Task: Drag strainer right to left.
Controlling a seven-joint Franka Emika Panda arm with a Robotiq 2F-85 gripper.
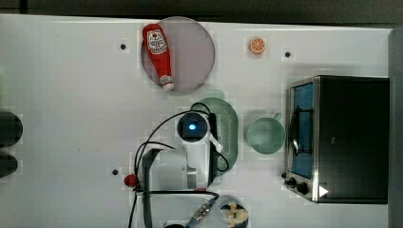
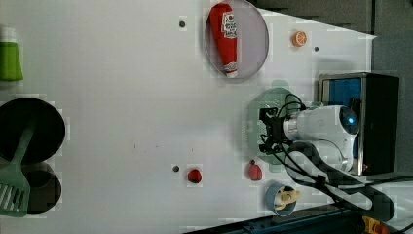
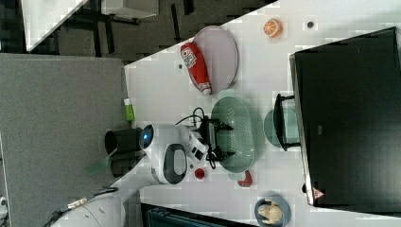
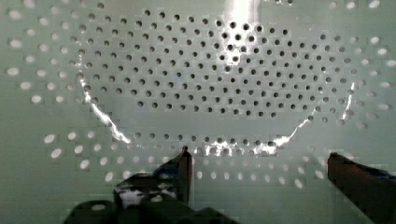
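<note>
Inside strainer [image 4: 224, 70]: gripper [image 4: 261, 163] (tips cropped).

The strainer [image 4: 224, 70] looks like smooth, shiny green plastic with many small holes. The counter [image 1: 71, 95] looks smooth and white.

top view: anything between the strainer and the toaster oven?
Yes. In the top view the green cup stands between the strainer and the toaster oven, close to the oven's front. The gripper is open inside the strainer.
</note>
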